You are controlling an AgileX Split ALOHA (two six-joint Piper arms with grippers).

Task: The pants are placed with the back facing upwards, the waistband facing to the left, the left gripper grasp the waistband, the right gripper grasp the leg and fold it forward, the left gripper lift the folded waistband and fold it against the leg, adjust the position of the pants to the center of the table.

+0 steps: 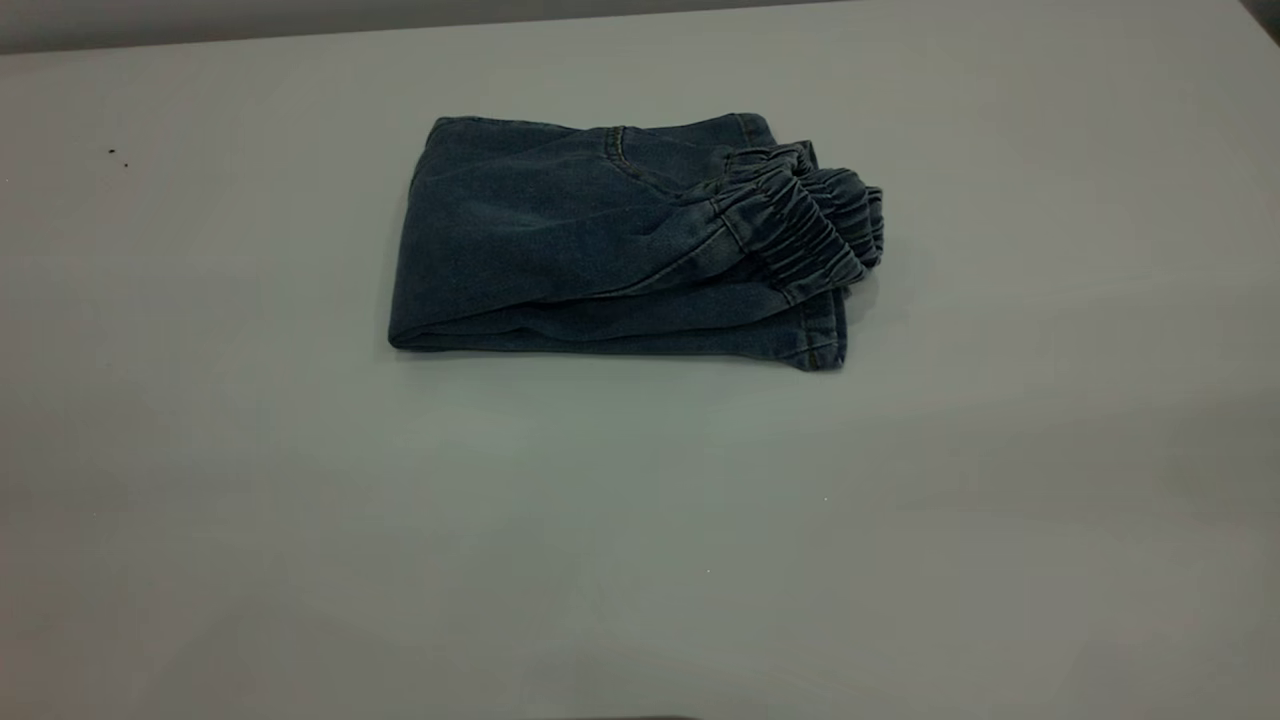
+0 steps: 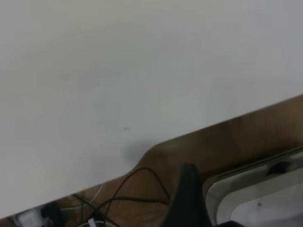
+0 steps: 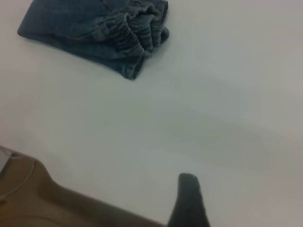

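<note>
The table (image 1: 300, 500) is a broad, pale grey surface that fills the exterior view; its edge, with brown flooring and loose cables (image 2: 128, 189) beyond it, appears in the left wrist view.

The pants (image 1: 600, 240) lie folded into a compact, roughly rectangular bundle of blue denim on the far half of the table, near the middle of its width. The fold line runs along the bundle's left side, and the layered edges face right.

The waistband (image 1: 810, 225), a gathered dark elastic band, sits on top of the bundle at its right end, doubled over so that its ruffles bulge slightly past the stitched leg hem (image 1: 822, 345) beneath it.

The right gripper (image 3: 189, 201) shows only as one dark fingertip in the right wrist view, over bare table near the table edge and well apart from the pants (image 3: 90, 33), touching nothing. Whether it is open or closed cannot be told.

The left gripper (image 2: 188, 198) likewise shows only one dark fingertip, beyond the table edge above the floor, with the pants out of its view. Its state cannot be told either.
</note>
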